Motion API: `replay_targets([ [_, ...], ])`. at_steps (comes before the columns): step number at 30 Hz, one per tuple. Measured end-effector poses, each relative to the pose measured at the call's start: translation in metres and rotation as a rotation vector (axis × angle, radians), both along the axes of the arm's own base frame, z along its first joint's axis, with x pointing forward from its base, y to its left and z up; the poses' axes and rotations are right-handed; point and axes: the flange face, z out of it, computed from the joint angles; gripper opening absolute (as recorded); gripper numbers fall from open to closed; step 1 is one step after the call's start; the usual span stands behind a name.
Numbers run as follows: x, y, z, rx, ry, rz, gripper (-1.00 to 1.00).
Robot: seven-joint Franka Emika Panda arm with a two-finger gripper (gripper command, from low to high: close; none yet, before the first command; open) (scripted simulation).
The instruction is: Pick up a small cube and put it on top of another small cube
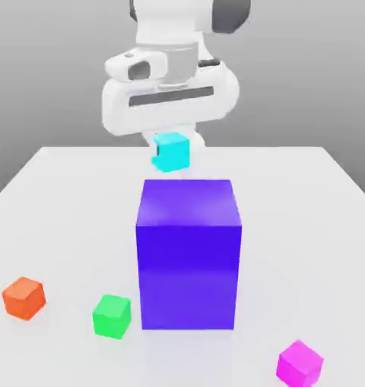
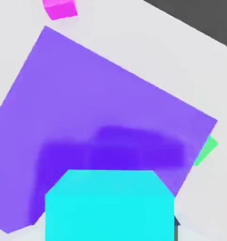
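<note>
- You are holding the small cyan cube (image 1: 171, 152) clamped in the hand (image 1: 170, 143), above the large purple-blue block (image 1: 189, 253).
- The small magenta-pink cube (image 1: 299, 363), lower right, is looking light, rigid and slick; you should be pinching opposite flat faces.

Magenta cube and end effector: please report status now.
End effector shut on cyan cube, above purple block. Magenta cube untouched on table. Green cube free.

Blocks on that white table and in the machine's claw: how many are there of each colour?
Cyan small cube, held in the gripper: 1
Purple large block: 1
Orange small cube: 1
Green small cube: 1
Magenta small cube: 1
Total: 5 blocks, 4 small and 1 large
</note>
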Motion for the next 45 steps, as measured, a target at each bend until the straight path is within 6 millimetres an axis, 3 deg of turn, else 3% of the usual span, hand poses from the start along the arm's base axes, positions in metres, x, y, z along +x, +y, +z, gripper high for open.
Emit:
replay_targets([
  [10, -0.01, 0.045, -0.002, -0.001, -0.001, 0.629, -1.0],
  [15, -0.01, 0.049, -0.056, -0.001, 0.0, 0.683, -1.0],
  [16, -0.011, 0.049, -0.063, -0.001, 0.0, 0.684, 1.0],
  [22, -0.011, 0.049, -0.066, -0.002, -0.001, 0.685, 1.0],
  [24, -0.01, 0.049, -0.053, -0.004, -0.002, 0.684, 1.0],
  [28, -0.009, 0.051, -0.007, 0.004, -0.006, 0.683, 1.0],
  [30, -0.001, 0.059, -0.001, 0.029, -0.013, 0.707, 1.0],
  [37, 0.049, 0.089, -0.019, 0.065, -0.018, 0.883, 1.0],
  [45, 0.103, 0.126, -0.063, 0.079, -0.027, 1.085, 1.0],
])
